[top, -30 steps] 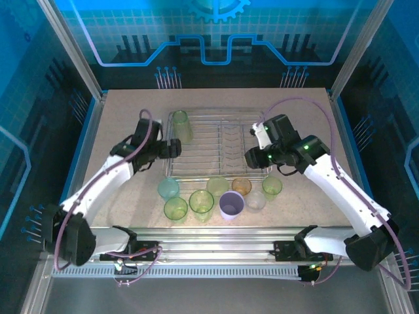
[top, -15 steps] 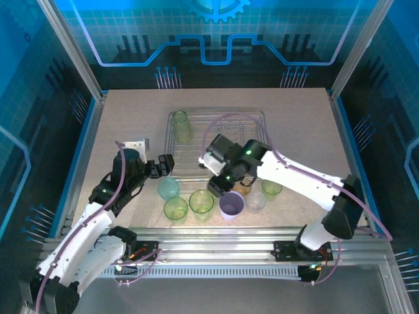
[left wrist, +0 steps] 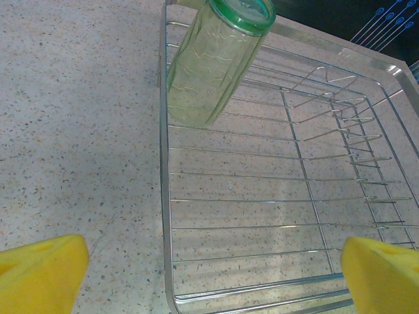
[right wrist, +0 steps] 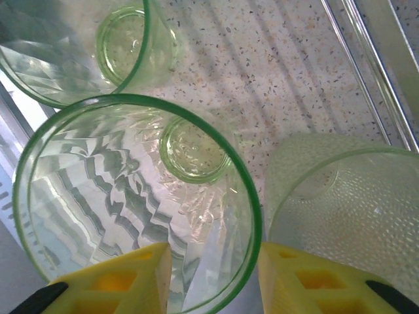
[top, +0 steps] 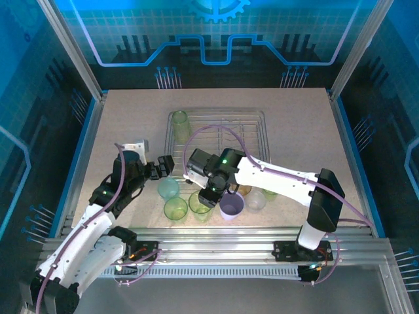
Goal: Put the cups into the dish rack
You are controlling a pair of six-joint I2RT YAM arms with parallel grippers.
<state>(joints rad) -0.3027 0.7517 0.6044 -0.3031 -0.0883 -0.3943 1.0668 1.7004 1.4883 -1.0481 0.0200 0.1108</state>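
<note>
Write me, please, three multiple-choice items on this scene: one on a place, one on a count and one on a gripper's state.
1. Where in the silvery wire dish rack does the ribbed translucent green plastic cup sit?
A far-left corner; B near-right corner; C centre.
2. How many cups are inside the rack?
A none; B one; C three.
3. How is the left gripper?
A shut on a cup; B shut on a rack wire; C open and empty.

Answers:
1 A: the top view shows it against the far-left corner.
2 B: the other cups stand on the speckled table in front of the rack.
3 C: its yellow fingers stand wide apart, gripping nothing.
</note>
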